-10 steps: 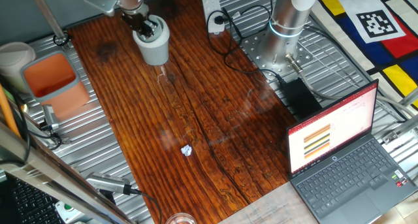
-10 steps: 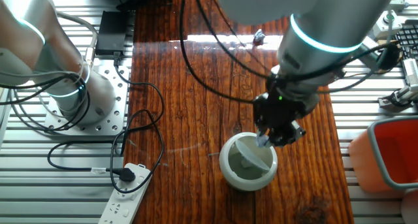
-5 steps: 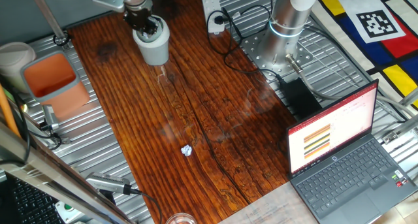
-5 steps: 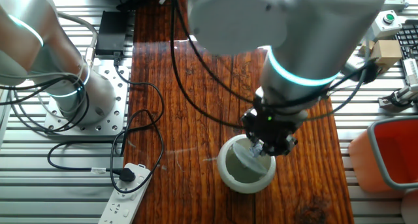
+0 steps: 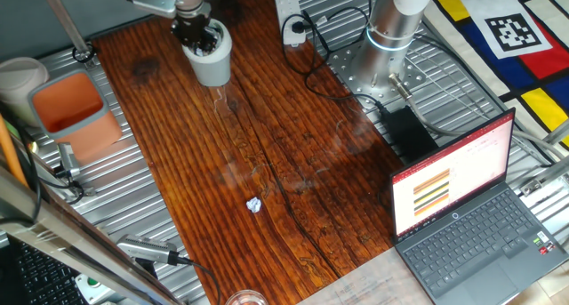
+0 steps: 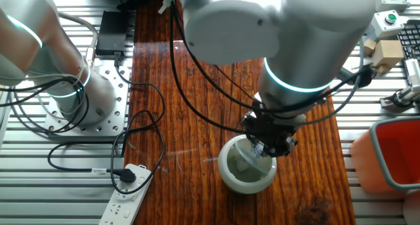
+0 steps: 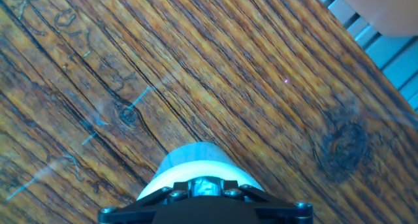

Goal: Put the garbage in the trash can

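Observation:
The trash can, a small light-grey cup [image 5: 211,63], stands at the far end of the wooden table and also shows in the other fixed view [image 6: 246,167]. My gripper [image 5: 197,34] reaches down into its mouth. In the other fixed view the gripper [image 6: 262,148] has its fingertips close together inside the rim, with a small bluish-white bit of garbage [image 6: 256,148] between them. One paper wad [image 5: 254,204] lies on the table, far from the cup. In the hand view the cup's pale rim [image 7: 196,160] shows; the fingertips are at the bottom edge.
A rectangular bin with an orange inside [image 5: 69,109] and a pale round tub [image 5: 20,81] stand on the left. A power strip [image 5: 291,17], loose cables and the arm's base [image 5: 391,38] are near the cup. An open laptop [image 5: 462,216] stands on the right.
The gripper has shifted a little across the cup's mouth and sunk slightly deeper. The cup has slid a little with it. The wad on the table has not moved.

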You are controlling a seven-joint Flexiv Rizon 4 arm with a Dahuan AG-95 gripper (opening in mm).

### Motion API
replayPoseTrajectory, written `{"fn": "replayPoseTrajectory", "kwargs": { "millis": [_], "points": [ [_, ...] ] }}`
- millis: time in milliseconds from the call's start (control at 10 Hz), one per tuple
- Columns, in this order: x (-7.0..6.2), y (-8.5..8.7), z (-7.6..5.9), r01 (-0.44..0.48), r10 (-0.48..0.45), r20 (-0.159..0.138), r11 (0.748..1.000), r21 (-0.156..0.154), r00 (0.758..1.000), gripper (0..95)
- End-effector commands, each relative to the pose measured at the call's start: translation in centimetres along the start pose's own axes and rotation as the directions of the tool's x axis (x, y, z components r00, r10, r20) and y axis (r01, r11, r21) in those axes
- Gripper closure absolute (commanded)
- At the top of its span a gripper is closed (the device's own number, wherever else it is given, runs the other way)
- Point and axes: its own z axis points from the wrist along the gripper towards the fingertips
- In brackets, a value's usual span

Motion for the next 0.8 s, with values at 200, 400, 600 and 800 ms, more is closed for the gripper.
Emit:
{"fn": "replayPoseTrajectory", "kwargs": {
  "millis": [200, 400, 600, 800],
  "points": [
    [-0.3, -0.1, -0.7, 0.029, -0.029, -0.007, 1.0, -0.003, 1.0, 38.0],
    [0.0, 0.2, -2.5, 0.027, -0.028, -0.04, 0.999, -0.02, 0.999, 38.0],
    [0.0, 0.6, -4.3, 0.011, -0.012, -0.037, 1.0, -0.025, 0.999, 38.0],
    [-3.0, 1.8, -5.3, -0.091, 0.094, 0.033, 0.992, -0.085, 0.995, 38.0]
  ]
}}
